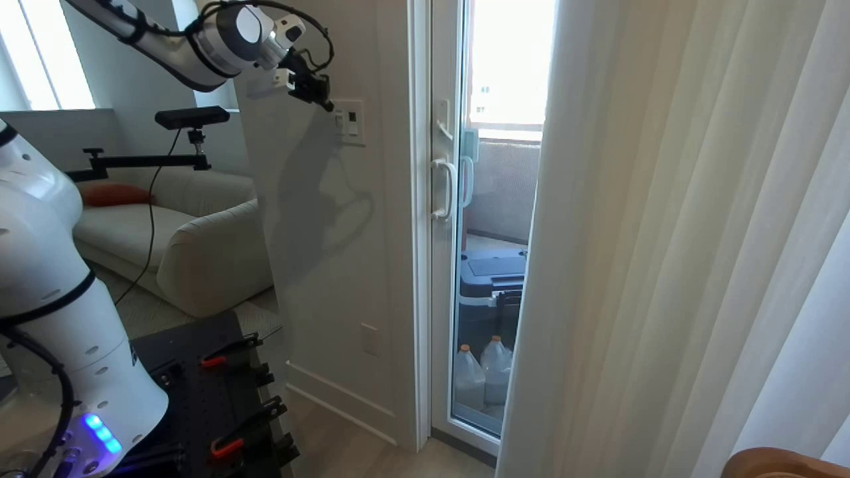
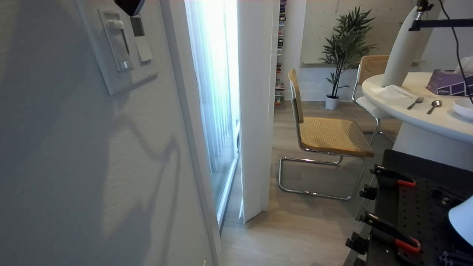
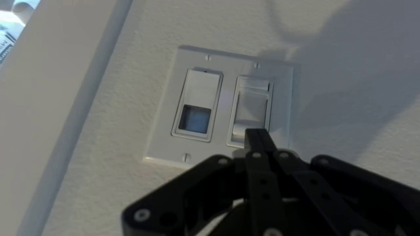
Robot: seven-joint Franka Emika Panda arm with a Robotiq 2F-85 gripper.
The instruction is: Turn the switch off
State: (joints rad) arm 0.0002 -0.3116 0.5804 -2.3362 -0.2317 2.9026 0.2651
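Note:
The switch is a white two-part wall plate [image 1: 348,123], also seen in an exterior view [image 2: 130,55]. In the wrist view, which stands upside down, the plate [image 3: 224,105] holds a slider with a white knob [image 3: 241,128] and a paddle [image 3: 202,86] with a dark window [image 3: 195,119]. The knob sits at the upper end of its track. My gripper [image 3: 257,131] is shut and empty, its tips overlapping the knob in the wrist view. The gripper [image 1: 328,105] is at the plate's upper edge; one dark tip [image 2: 131,6] shows there. Contact cannot be told.
A door frame [image 1: 418,232] and glass door with a white handle [image 1: 449,189] stand beside the wall. A lower socket plate [image 1: 370,339] is near the floor. A curtain [image 1: 664,232], black table with clamps [image 1: 192,372], sofa [image 1: 212,259], and chair [image 2: 332,135] surround the area.

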